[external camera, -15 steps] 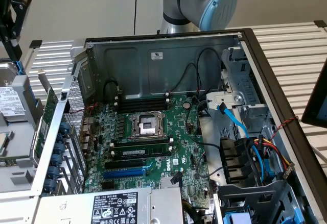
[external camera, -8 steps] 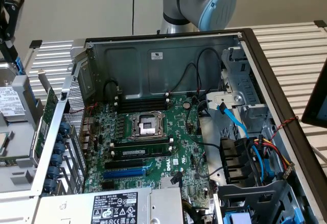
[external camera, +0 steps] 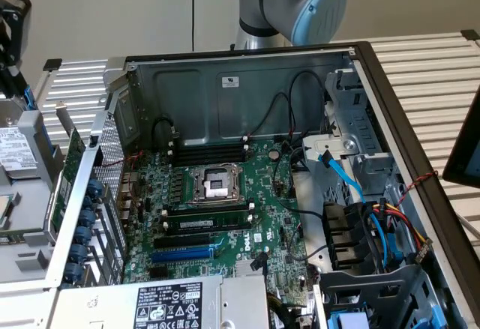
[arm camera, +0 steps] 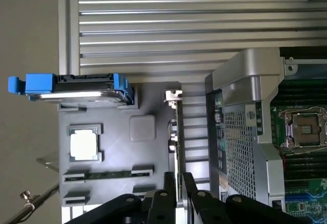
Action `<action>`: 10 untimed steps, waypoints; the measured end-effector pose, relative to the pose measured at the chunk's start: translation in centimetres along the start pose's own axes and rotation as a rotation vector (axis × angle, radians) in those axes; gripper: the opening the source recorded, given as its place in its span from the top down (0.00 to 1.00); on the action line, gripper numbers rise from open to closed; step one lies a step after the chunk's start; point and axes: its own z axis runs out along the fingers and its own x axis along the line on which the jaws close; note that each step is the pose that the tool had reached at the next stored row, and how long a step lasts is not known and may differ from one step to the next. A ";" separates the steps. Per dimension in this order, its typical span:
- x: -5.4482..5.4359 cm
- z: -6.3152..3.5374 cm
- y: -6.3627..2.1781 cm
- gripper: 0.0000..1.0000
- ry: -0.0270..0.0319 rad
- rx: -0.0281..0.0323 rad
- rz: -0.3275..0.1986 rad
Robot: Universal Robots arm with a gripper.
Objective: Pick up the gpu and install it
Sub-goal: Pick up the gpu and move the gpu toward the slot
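Gpu [external camera: 73,165] on edge, lengthwise beside case [external camera: 195,93]

The gpu [external camera: 72,170] stands on its long edge outside the computer case [external camera: 225,82], just beside the case's perforated wall [external camera: 112,157], at the exterior view's left. Its bare green circuit-board side faces that camera, leaning slightly, with the silver end bracket [external camera: 64,118] at its far end. From the wrist it shows edge-on, a thin strip along the edge of a grey tray [arm camera: 117,152]

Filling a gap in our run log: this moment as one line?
phase: pickup | claw: above gpu | gpu: upright on tray beside case, not installed
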 end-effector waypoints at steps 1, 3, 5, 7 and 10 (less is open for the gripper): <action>0.0 0.07 -0.10 0.76 0.0005 -0.0064 0.001; 0.2 0.20 -0.40 0.70 -0.0006 -0.0188 0.001; 0.4 0.41 -0.71 0.64 -0.0004 -0.0258 0.002; 0.5 0.72 -1.18 0.57 -0.0005 -0.0277 0.002; 0.5 1.17 -2.13 0.57 -0.0006 -0.0282 0.002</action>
